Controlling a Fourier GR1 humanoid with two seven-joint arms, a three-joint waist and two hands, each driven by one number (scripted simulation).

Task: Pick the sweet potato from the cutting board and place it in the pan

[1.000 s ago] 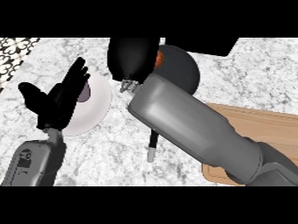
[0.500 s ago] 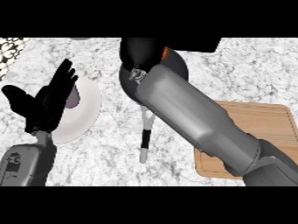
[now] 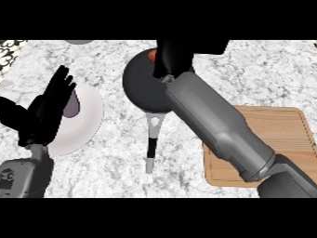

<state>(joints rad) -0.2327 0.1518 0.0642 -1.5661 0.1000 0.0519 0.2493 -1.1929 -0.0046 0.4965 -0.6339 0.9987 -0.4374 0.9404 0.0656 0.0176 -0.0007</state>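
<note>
1. The marble counter [image 3: 257,69] is carrying everything in view, and nothing on it is lying across the way to the pan.
2. The right forearm [image 3: 212,123] is stretching from the lower right corner up over the pan, hiding much of the pan's right side.
3. The wooden cutting board [image 3: 284,139] is lying at the right with nothing showing on its visible surface, so the pick-up step looks done.
4. The white plate [image 3: 82,123] is sitting at the left, partly behind the left hand.
5. The dark pan [image 3: 141,90] is sitting near the top centre, its handle [image 3: 151,144] pointing down toward the robot.
6. The right hand [image 3: 176,55] is hanging over the pan's far rim; whether its fingers are closed cannot be told from this angle.
7. The left hand [image 3: 41,111] is resting open, fingers up, at the left edge over the plate.
8. The sweet potato [image 3: 150,55] is probably the orange patch peeking out beside the right hand, over the pan's upper edge.
9. The placing step appears to be in hand; the next move calls for letting the sweet potato settle inside the pan, then lifting the right hand away.
</note>
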